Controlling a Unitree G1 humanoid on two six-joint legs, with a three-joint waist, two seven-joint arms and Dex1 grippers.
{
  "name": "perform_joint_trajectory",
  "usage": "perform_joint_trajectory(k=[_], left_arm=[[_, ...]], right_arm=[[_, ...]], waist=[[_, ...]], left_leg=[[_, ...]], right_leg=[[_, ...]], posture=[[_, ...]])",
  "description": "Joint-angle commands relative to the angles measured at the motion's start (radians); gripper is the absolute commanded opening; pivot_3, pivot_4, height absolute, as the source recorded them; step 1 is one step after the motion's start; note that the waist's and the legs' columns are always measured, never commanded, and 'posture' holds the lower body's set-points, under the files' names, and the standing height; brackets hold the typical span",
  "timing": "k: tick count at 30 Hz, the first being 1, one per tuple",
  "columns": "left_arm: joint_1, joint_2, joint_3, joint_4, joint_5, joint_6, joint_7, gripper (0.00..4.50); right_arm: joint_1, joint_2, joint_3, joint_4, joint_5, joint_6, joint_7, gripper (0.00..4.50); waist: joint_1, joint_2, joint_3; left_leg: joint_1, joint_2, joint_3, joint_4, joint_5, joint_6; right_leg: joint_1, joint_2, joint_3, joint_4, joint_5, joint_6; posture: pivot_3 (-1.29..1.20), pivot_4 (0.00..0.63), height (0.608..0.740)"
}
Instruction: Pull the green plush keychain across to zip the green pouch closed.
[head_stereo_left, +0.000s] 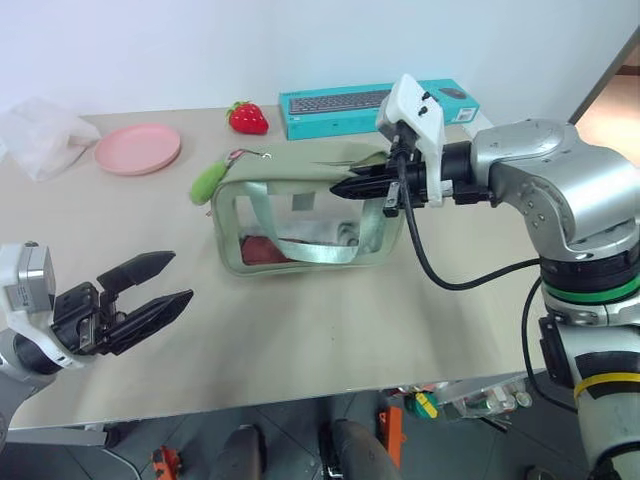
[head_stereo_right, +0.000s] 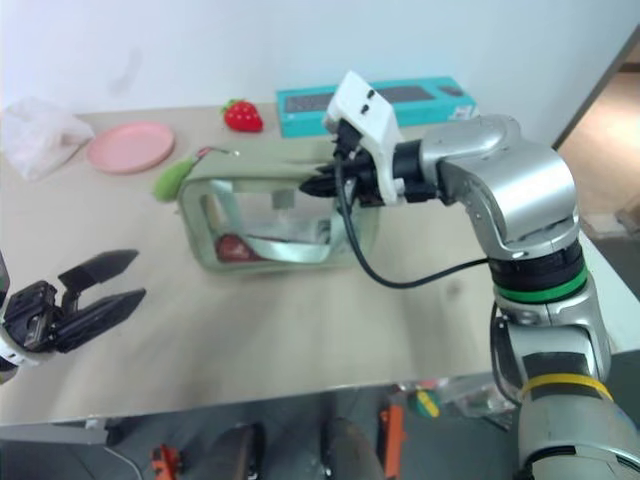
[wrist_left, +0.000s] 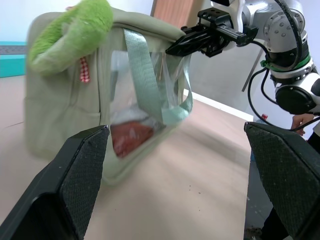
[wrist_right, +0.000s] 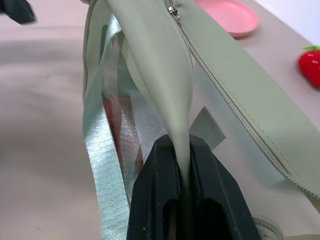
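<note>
One beige table (head_stereo_left: 330, 350), white wall (head_stereo_left: 300, 40).

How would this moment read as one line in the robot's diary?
right gripper: shut on green pouch top | left gripper: open, empty | green plush keychain: hanging at pouch's left end

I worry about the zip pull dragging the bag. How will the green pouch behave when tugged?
Probably floppy: the green pouch fabric folds to a thin pleat where the right end effector pinches it. Likely light, with little inside behind the clear panel, so it may slide on the smooth table. It will likely sag unless the pinch holds.
</note>
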Motion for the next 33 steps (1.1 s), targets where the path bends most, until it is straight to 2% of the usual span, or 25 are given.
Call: perform_joint_trajectory(k=[1, 9, 10, 11, 18, 21, 26, 29, 33], left_arm=[[0.02, 0.006, 0.02, -0.044, -0.01, -0.015, 0.005, 4.5], [0.065, 0.058, 0.067, -0.05, 0.005, -0.022, -0.021, 4.5], [0.064, 0.066, 0.074, -0.049, 0.003, -0.024, -0.022, 4.5], [0.063, 0.071, 0.078, -0.049, 0.002, -0.024, -0.023, 4.5], [0.043, 0.095, 0.09, -0.073, -0.015, -0.024, -0.016, 4.5], [0.03, 0.09, 0.071, -0.08, -0.016, -0.02, -0.009, 4.5], [0.032, 0.084, 0.05, -0.099, -0.016, -0.016, -0.007, 4.5], [0.021, 0.093, 0.047, -0.109, -0.028, -0.014, -0.003, 4.5], [-0.015, 0.101, 0.036, -0.108, -0.042, -0.014, 0.005, 4.5]], right_arm=[[0.015, 0.024, -0.006, -0.081, 0.029, 0.031, -0.038, 0.04], [0.036, 0.043, -0.008, -0.109, 0.073, 0.052, -0.06, 0.04], [0.042, 0.042, -0.007, -0.115, 0.081, 0.043, -0.053, 0.78], [0.046, 0.041, -0.006, -0.119, 0.087, 0.036, -0.049, 0.94], [0.07, 0.047, -0.013, -0.12, 0.129, 0.024, -0.042, 3.39], [0.069, 0.046, -0.086, -0.077, 0.226, 0.044, 0.022, 4.44], [0.122, -0.052, -0.222, -0.017, 0.298, -0.084, 0.174, 4.44], [0.197, -0.148, -0.252, 0.042, 0.248, -0.227, 0.272, 4.44], [0.269, -0.219, -0.243, 0.129, 0.172, -0.359, 0.32, 4.44]], waist=[[0.0, 0.0, 0.0], [0.0, 0.0, 0.0], [0.0, 0.0, 0.0], [0.0, 0.0, 0.0], [0.0, 0.0, 0.0], [0.0, 0.0, 0.0], [0.002, -0.001, 0.0], [0.006, -0.001, -0.001], [0.005, -0.001, -0.001]], left_leg=[[0.0, 0.001, 0.0, 0.0, 0.0, 0.0], [-0.002, 0.0, 0.001, 0.0, 0.0, 0.0], [-0.002, 0.0, 0.001, 0.0, 0.0, 0.0], [-0.002, 0.0, 0.002, 0.0, 0.0, 0.0], [-0.002, 0.001, 0.002, 0.0, 0.0, 0.0], [-0.002, 0.001, 0.002, 0.0, 0.0, 0.0], [-0.003, 0.001, 0.002, 0.0, 0.0, 0.0], [-0.003, 0.0, 0.002, 0.0, 0.0, 0.0], [-0.002, 0.0, 0.004, 0.001, 0.0, 0.0]], right_leg=[[0.0, 0.0, 0.0, 0.0, 0.0, 0.0], [-0.003, 0.0, 0.0, 0.0, 0.0, 0.0], [-0.004, 0.0, 0.0, 0.0, 0.0, -0.001], [-0.004, 0.0, 0.0, 0.0, 0.0, -0.001], [-0.004, 0.003, 0.001, 0.0, 0.001, -0.001], [-0.004, 0.004, 0.001, 0.0, 0.001, -0.001], [-0.004, 0.004, 0.001, 0.0, 0.001, -0.001], [-0.004, 0.003, 0.001, 0.0, 0.001, -0.001], [-0.004, 0.004, 0.002, 0.0, 0.002, -0.001]], posture=[[0.0, 0.15, 0.74], [0.0, 0.15, 0.74], [0.0, 0.15, 0.74], [0.0, 0.15, 0.74], [0.0, 0.15, 0.74], [0.0, 0.15, 0.74], [0.0, 0.15, 0.74], [0.0, 0.15, 0.74], [0.0, 0.15, 0.74]])
